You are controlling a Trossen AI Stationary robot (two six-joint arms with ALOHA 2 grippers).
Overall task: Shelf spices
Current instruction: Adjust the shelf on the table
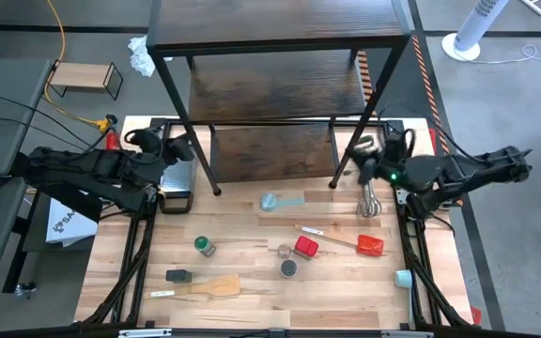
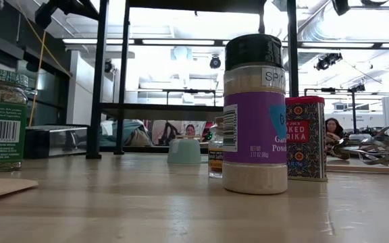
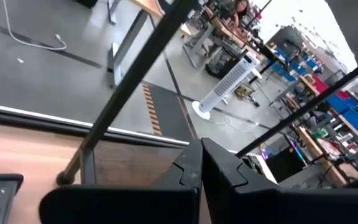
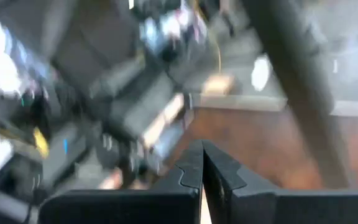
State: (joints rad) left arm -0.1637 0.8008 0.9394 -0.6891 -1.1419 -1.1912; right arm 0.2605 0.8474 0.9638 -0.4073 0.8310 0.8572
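Jars sat untouched: garlic powder jar (image 2: 254, 115) just beside paprika tin (image 2: 306, 138). Left gripper (image 3: 201, 163) and right gripper (image 4: 202, 163) closed, seemingly empty; reaching one might topple its neighbour.

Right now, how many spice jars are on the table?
5, none on the shelf: green-lidded jar at left, dark jar near the wooden spatula, tiny jar, red tin and dark-lidded jar at centre. None seems hidden.
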